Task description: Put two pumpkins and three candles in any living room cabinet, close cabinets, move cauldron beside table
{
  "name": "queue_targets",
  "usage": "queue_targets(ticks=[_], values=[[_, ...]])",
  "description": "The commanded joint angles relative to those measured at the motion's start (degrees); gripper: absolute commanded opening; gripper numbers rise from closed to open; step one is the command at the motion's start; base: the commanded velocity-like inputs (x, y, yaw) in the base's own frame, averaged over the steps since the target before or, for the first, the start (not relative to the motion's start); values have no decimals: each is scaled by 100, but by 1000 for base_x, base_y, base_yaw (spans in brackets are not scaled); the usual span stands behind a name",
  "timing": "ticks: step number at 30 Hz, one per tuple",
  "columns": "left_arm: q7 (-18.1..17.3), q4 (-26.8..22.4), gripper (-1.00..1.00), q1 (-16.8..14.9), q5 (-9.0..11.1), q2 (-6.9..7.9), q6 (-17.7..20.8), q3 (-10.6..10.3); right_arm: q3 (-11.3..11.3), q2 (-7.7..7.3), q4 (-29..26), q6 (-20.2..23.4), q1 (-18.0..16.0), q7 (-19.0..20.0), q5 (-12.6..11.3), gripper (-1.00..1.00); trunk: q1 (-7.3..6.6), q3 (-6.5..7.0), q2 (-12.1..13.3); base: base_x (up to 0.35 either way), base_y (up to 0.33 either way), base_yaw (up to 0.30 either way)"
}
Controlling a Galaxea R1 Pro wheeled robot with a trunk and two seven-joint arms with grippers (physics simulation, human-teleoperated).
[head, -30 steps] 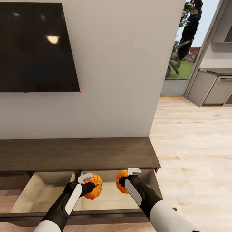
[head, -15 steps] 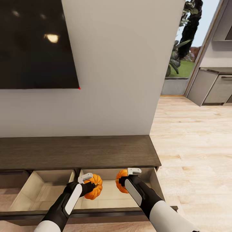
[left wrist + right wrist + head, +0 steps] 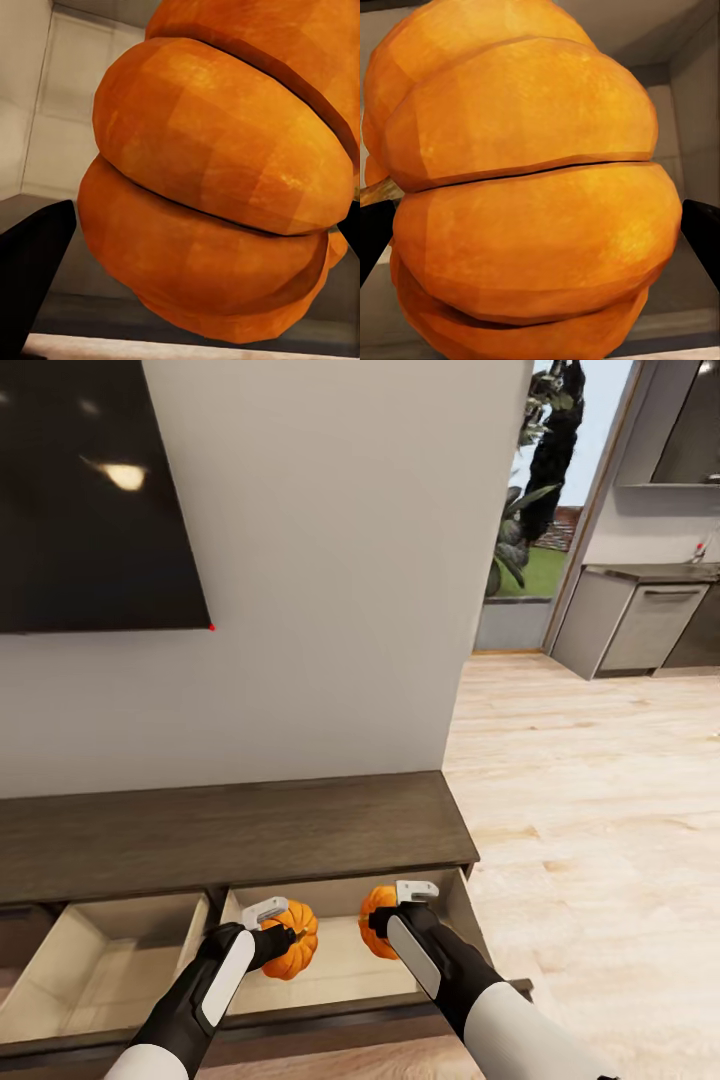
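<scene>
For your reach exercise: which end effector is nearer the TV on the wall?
Left. The left end effector, gripping a pumpkin, sits below the TV, off its right edge; the right end effector, with its pumpkin, is farther right.

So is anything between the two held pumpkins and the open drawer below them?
Nothing visible. The left pumpkin and right pumpkin hang over the open drawer of the cabinet, whose pale inside looks bare beneath them.
</scene>
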Motion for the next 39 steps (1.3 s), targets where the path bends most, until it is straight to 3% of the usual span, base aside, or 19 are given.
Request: queue_targets(ticks=[1, 18, 39], values=[[7, 0, -100, -1, -9, 0, 1, 0, 0, 0, -1, -3, -1, 0, 1, -100, 1, 1, -2, 0, 0, -87], [-43, 0, -100, -1, -16, 9, 8, 5, 9, 0, -1, -12, -1, 0, 8, -100, 1, 3, -2, 44, 0, -9], [-38, 0, -100, -1, 0, 9, -8, 17, 16, 0, -10, -20, 6, 0, 10, -100, 462, -374, -844, 0, 0, 41]])
